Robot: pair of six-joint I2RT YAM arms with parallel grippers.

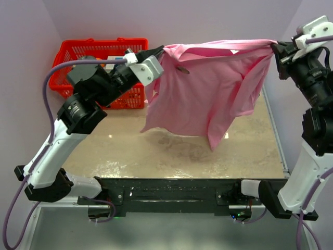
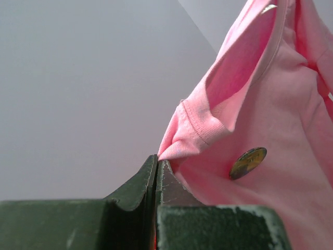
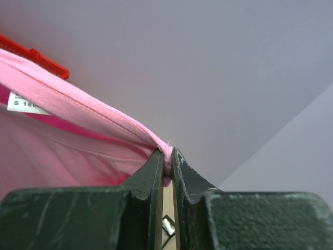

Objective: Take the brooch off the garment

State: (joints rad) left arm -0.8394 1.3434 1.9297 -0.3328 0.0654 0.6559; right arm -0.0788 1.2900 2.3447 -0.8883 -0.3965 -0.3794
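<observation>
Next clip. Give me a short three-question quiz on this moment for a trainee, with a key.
1. True or false: the brooch lies on the table, off the garment.
2. What holds the garment in the air? A) left claw only B) right claw only C) both claws
3. What red thing shows behind the left arm?
Key: 1 false, it is pinned on the hanging garment; 2 C, each claw is shut on an upper edge; 3 the basket.
</observation>
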